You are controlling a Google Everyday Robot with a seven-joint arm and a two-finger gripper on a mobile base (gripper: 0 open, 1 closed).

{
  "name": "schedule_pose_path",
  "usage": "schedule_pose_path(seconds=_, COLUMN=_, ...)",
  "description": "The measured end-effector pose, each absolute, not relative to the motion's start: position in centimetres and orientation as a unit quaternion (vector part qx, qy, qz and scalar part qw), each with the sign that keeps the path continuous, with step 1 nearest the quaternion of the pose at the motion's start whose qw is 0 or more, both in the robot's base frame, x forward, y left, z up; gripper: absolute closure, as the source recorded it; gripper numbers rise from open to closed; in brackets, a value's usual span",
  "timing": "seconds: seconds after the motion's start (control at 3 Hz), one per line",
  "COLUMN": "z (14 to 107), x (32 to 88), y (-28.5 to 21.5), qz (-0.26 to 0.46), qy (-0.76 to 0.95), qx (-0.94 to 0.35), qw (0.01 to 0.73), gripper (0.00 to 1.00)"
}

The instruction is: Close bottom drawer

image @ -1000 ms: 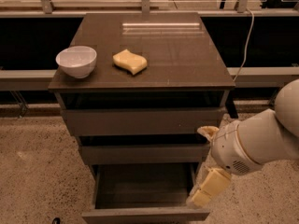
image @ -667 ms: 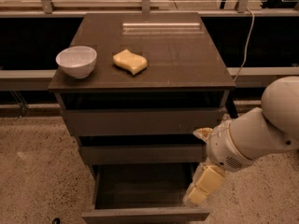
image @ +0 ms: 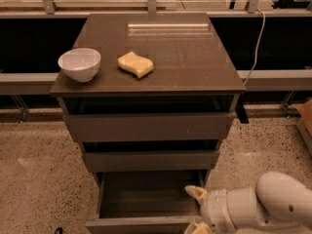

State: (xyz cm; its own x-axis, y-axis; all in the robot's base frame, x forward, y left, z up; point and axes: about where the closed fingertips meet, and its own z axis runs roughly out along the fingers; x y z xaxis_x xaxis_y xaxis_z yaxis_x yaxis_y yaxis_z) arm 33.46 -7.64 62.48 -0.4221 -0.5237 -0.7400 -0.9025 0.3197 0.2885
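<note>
My gripper point(image: 197, 210) sits at the right front corner of the open bottom drawer point(image: 146, 199). Its fingers point(image: 195, 192) are spread, holding nothing.

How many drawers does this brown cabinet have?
3, stacked: top drawer, middle drawer below it, and bottom drawer lowest, pulled out, with the gripper by its front edge.

White bowl point(image: 79, 64) & yellow sponge point(image: 135, 64) sit apart on cabinet top point(image: 185, 57), left side.
</note>
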Motion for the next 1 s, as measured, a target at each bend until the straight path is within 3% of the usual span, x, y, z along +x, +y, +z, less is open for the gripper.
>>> schedule_pose_path(seconds=0.33, z=56.7, x=32.8, y=-7.6, qz=0.361, qy=0.757, qx=-0.427, qw=0.339, gripper=0.00)
schedule_pose_path(seconds=0.67, z=54.5, x=32.4, y=-6.9, qz=0.377, qy=0.744, qx=-0.426, qw=0.350, gripper=0.00)
schedule_pose_path(seconds=1.0, z=52.4, x=33.2, y=-5.3, qz=0.399, qy=0.739, qx=-0.440, qw=0.318, gripper=0.00)
